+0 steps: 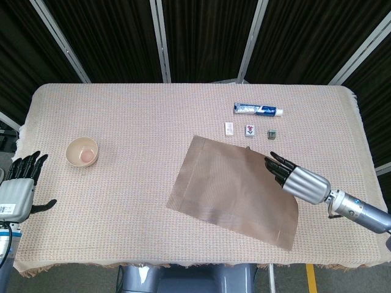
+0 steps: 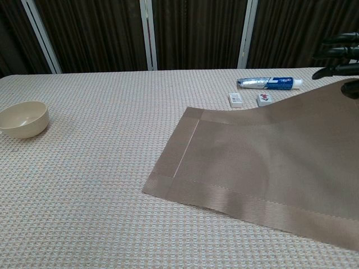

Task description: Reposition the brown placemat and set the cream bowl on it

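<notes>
The brown placemat (image 1: 235, 189) lies right of the table's middle, one long edge toward the front. In the chest view the placemat (image 2: 263, 162) rises at its far right side up to my right hand (image 2: 341, 53). My right hand (image 1: 297, 180) grips that right edge, dark fingers on top of the mat. The cream bowl (image 1: 82, 151) stands upright at the left, well apart from the mat; it also shows as the bowl (image 2: 22, 119) in the chest view. My left hand (image 1: 18, 189) hangs at the table's left edge, fingers spread, holding nothing.
A toothpaste tube (image 1: 258, 110) lies at the back right. In front of it sit a white tile (image 1: 229, 128), a patterned tile (image 1: 249, 129) and a dark cube (image 1: 272, 133), close to the mat's far corner. A woven beige cloth (image 1: 140, 116) covers the table.
</notes>
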